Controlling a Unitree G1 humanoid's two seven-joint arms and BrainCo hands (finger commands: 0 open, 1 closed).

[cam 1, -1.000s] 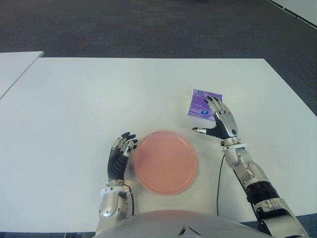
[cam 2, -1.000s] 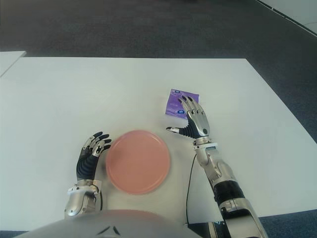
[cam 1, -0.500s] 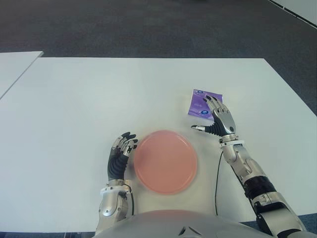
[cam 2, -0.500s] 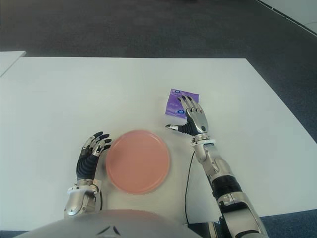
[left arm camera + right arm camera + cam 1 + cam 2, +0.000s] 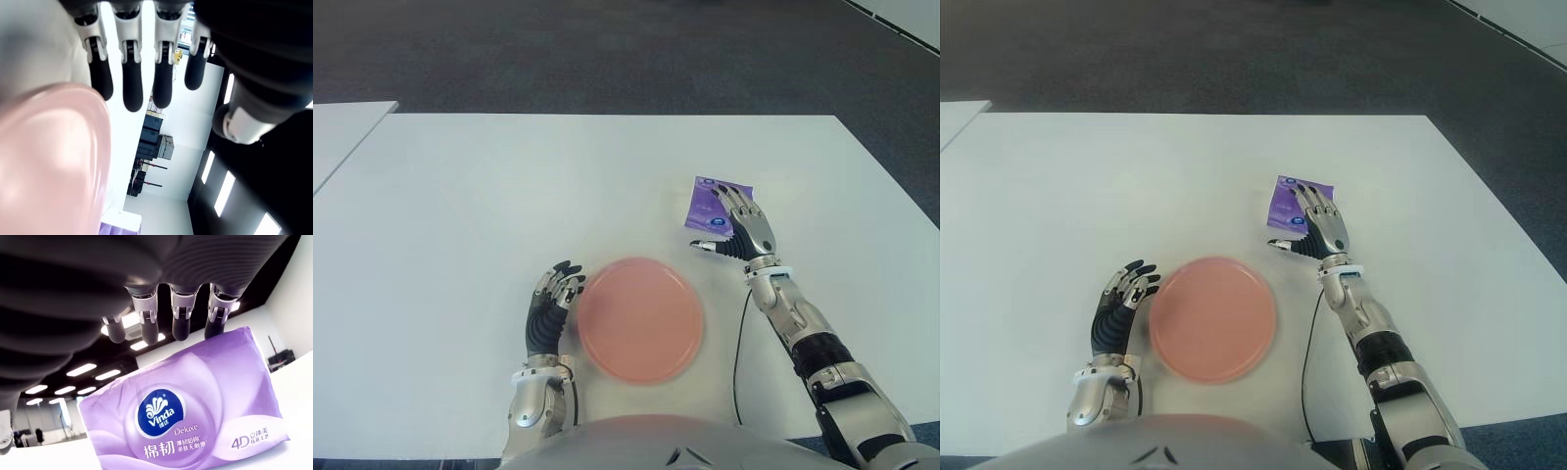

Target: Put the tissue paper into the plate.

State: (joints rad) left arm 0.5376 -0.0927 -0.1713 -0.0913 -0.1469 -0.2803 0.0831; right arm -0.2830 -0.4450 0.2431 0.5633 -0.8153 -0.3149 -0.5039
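Purple "Vinda Deluxe" tissue paper (image 5: 190,416) under spread, empty right hand (image 5: 744,227), beside pink plate (image 5: 641,319).

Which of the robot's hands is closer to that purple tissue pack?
The right hand: it hovers open over the tissue pack, not yet gripping. The left hand sits beside the pink plate, on the plate's far side from the pack.

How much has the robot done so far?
Nothing is finished: the pink plate is empty. The right robot hand is spread open over the purple tissue pack, which lies on the table. Grabbing it and carrying it over remain. The left robot hand shows beside the plate's left edge.
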